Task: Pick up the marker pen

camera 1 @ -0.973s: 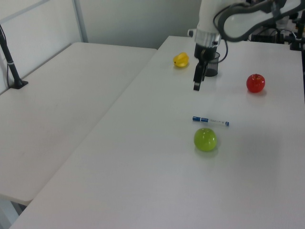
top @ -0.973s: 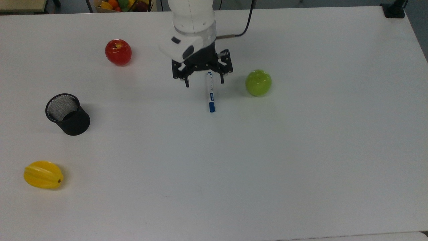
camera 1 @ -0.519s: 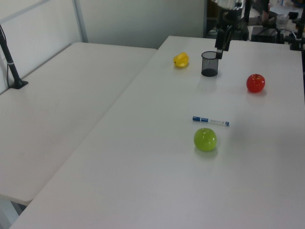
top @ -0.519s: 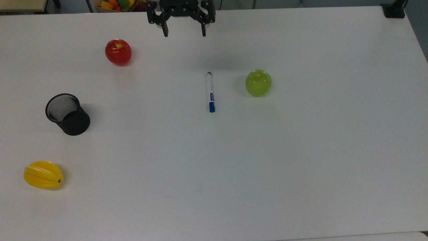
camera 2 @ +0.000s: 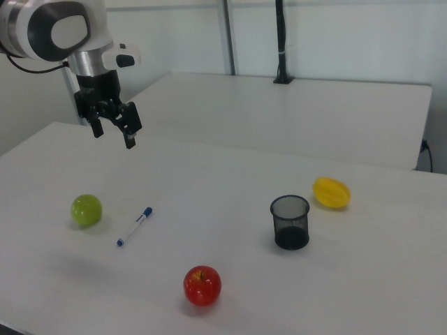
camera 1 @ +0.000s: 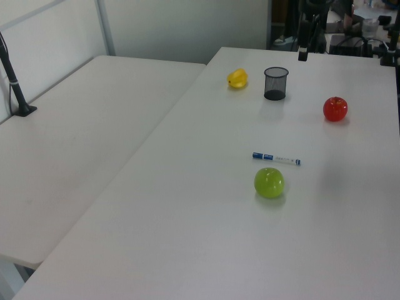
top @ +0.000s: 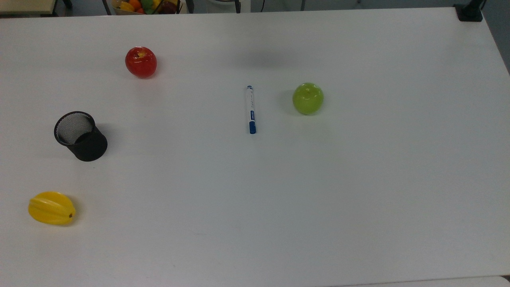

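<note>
The marker pen (top: 250,109) lies flat on the white table (top: 358,179), a white barrel with a blue cap at the top view's lower end. It lies next to a green apple (top: 308,98). The left view shows the marker pen (camera 1: 276,158) just beyond that apple (camera 1: 269,182). In the right view my gripper (camera 2: 114,136) hangs open and empty, high above the table, up and left of the marker pen (camera 2: 135,227). In the left view my gripper (camera 1: 302,55) hangs high up, so it shows above the pen and the black cup.
A red apple (top: 140,62), a black mesh cup (top: 81,136) and a yellow starfruit (top: 51,207) stand on the top view's left half. A fruit basket (top: 145,6) sits beyond the far edge. A black post (camera 2: 279,42) stands on the neighbouring table.
My gripper has lifted from just above the pen's far end and drawn back past the top view's upper edge. The pen and the fruit have not moved.
</note>
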